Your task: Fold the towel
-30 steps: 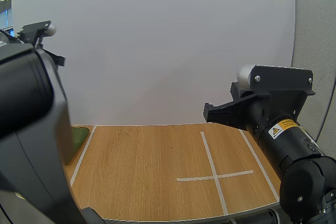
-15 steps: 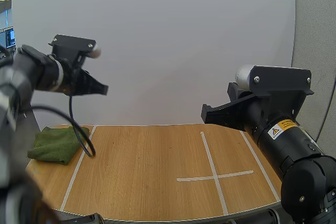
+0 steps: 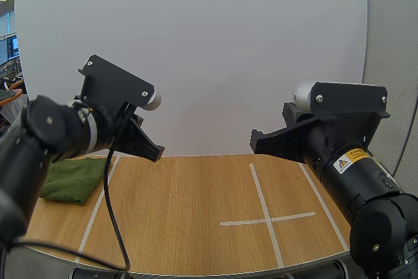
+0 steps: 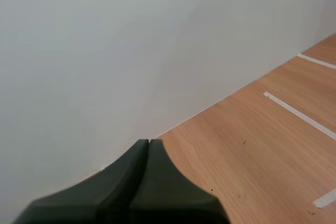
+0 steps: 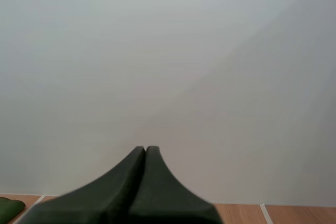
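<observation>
At the end of the left arm, the left tool point(image 4: 148, 141) is closed. Its two black fingers are pressed together into one dark wedge with nothing between them. It hangs in the air above the surface point(image 3: 189, 194), with pale wood passing beneath its tip. The right tool point(image 5: 145, 148) is likewise closed and empty. It is raised over the right side of the surface and aimed at the white board point(image 3: 209, 57) standing behind.

The towel point(image 3: 72, 178), dark green, lies at the far left of the surface, outside the tape line point(image 3: 98, 204) that runs along that side. It is well apart from both tools, and neither touches it. It sits as a compact pad with a thick, rounded front edge, so it appears to be doubled over already. On that reading the folding looks largely or wholly done. Whether a further fold is wanted, or whether its layers are squared up, cannot be told from here. If more folding is needed, a tool must first open and come down to a towel edge.

The surface is light wood with a curved near edge. A tape cross point(image 3: 268, 219) marks its right half, and the middle holds nothing. Beyond the white board, a grey partition point(image 3: 392, 63) stands at the right.
</observation>
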{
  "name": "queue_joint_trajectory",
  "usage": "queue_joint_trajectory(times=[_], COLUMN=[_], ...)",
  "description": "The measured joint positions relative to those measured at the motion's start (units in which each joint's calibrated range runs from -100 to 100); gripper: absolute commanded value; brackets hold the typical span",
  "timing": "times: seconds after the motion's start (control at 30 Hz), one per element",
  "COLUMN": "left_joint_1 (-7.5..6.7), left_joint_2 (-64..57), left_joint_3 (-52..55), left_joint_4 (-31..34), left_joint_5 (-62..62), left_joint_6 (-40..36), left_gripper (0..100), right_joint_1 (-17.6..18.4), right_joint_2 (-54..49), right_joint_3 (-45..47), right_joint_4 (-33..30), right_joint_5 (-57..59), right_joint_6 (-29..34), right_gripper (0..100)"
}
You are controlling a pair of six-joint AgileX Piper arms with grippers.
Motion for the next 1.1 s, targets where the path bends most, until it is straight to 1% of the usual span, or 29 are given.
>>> queue_joint_trajectory(times=[0.1, 0.17, 0.33, 0.4, 0.57, 0.63, 0.7, 0.8, 0.9, 0.97, 1.03, 1.1], left_joint_1=[0.44, 0.68, 0.68, 0.68, 0.69, 0.69, 0.69, 0.69, 0.69, 0.69, 0.69, 0.69], left_joint_2=[-3.10, -5.31, -11.76, -14.94, -23.23, -26.37, -29.26, -31.40, -31.53, -31.55, -31.67, -31.67], left_joint_3=[0.26, 0.26, 2.51, 5.12, 14.76, 17.60, 20.52, 24.23, 26.38, 27.44, 28.73, 30.25], left_joint_4=[1.91, 2.51, 3.49, 3.63, 4.41, 5.81, 8.50, 14.94, 21.76, 26.72, 29.10, 29.10], left_joint_5=[0.00, -0.39, -3.55, -6.85, -20.74, -24.07, -25.89, -26.49, -26.66, -26.83, -26.83, -26.83], left_joint_6=[-3.64, -4.56, -5.33, -5.67, -5.77, -5.86, -6.78, -11.36, -19.08, -26.49, -31.26, -34.01], left_gripper=[0, 0, 0, 0, 0, 0, 0, 0, 0, 0, 0, 0], right_joint_1=[0.00, 0.00, 0.00, 0.00, 0.00, 0.00, 0.00, 0.39, 0.84, 0.98, 0.98, 0.98], right_joint_2=[0.00, 0.00, 0.00, 0.00, 0.00, 0.00, 0.00, 0.00, 0.00, -0.11, -0.11, -0.11], right_joint_3=[0.00, 0.00, 0.00, 0.00, 0.00, 0.00, 0.00, 0.00, 0.00, 0.00, 0.00, 0.00], right_joint_4=[0.00, 0.00, 0.00, 0.00, 0.00, 0.00, 0.00, 0.00, 0.00, 0.00, 0.00, 0.00], right_joint_5=[0.00, 0.00, 0.00, 0.00, 0.00, 0.00, 0.00, 0.00, 0.00, 0.00, 0.00, 0.00], right_joint_6=[0.00, 0.00, 0.00, 0.00, 0.00, 0.00, 0.00, 0.00, 0.00, 0.00, 0.00, 0.00], right_gripper=[0, 0, 0, 0, 0, 0, 0, 0, 0, 0, 0, 0])
